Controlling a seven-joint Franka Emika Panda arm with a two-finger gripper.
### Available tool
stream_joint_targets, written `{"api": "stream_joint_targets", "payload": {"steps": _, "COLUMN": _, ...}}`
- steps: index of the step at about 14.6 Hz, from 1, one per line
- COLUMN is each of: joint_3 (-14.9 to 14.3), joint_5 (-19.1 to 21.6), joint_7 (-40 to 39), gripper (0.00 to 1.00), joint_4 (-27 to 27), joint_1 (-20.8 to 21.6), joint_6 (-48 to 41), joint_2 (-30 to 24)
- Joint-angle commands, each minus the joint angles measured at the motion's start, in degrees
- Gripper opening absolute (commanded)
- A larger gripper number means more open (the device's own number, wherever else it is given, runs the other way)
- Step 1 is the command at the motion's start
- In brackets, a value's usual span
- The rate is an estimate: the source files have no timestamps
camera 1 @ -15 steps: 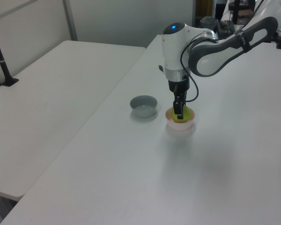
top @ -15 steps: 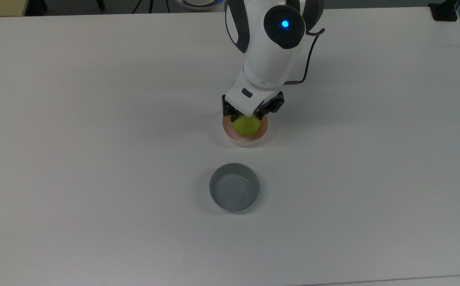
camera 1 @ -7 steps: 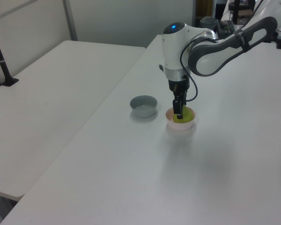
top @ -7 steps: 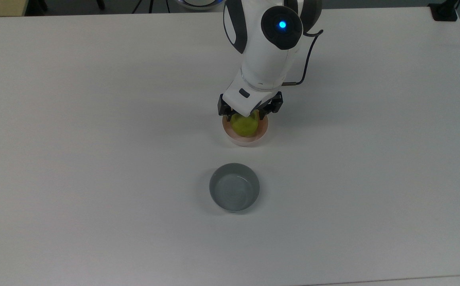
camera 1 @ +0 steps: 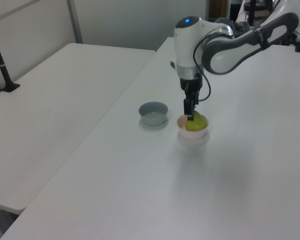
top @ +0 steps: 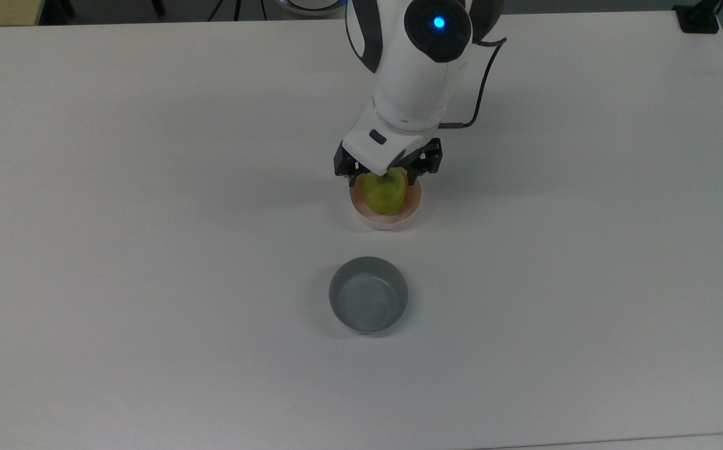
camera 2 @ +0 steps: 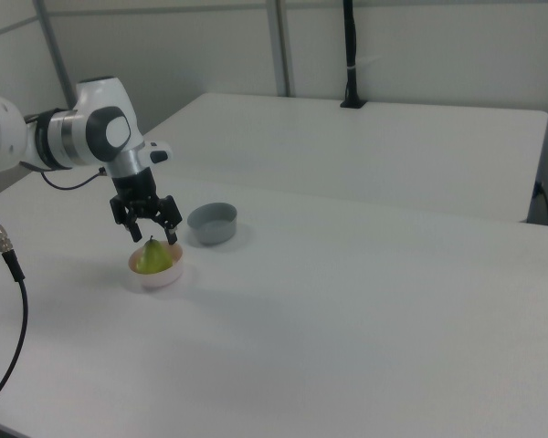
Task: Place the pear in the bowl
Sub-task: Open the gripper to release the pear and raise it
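Pear (top: 385, 194): yellow-green. Bowl (top: 386, 218): pale pink, whitish outside. Second bowl (top: 368, 294): grey. Desk (top: 149, 187): plain white. Arm (top: 412, 75): white with dark grey panels, blue light on top. Claw (top: 387, 175): black.

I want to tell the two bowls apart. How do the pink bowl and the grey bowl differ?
The pink bowl holds the pear; the grey bowl holds nothing. The pink bowl sits under the gripper; the grey bowl stands apart. Both are small, round, upright.

Yellow-green pear (top: 385, 194) upright with stem up, sitting inside the pale pink round bowl (top: 364, 212), just above centre of the top view
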Motion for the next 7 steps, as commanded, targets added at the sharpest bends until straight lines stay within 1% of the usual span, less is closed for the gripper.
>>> {"api": "stream_joint_targets", "payload": {"steps": 1, "joint_3": -0.29, "joint_5": -0.35, "joint_7": 0.61, "gripper": 1.00, "joint_4": -0.61, "joint_1": -0.26, "joint_6": -5.42, "joint_2": -5.47}}
{"api": "stream_joint_targets", "payload": {"steps": 3, "joint_3": -0.29, "joint_5": -0.17, "joint_7": -0.10, "gripper": 1.00, "joint_4": -0.26, "joint_1": -1.13, "joint_6": -7.19, "joint_2": -7.23}}
{"api": "stream_joint_targets", "payload": {"steps": 5, "joint_3": -0.29, "joint_5": 0.36, "joint_7": -0.36, "gripper": 1.00, "joint_4": -0.17, "joint_1": -1.75, "joint_6": -9.12, "joint_2": -10.47}}
{"api": "stream_joint_targets", "payload": {"steps": 7, "joint_3": -0.21, "joint_5": 0.53, "joint_7": -1.84, "gripper": 1.00, "joint_4": 1.92, "joint_1": -3.15, "joint_6": -13.32, "joint_2": -12.24}}
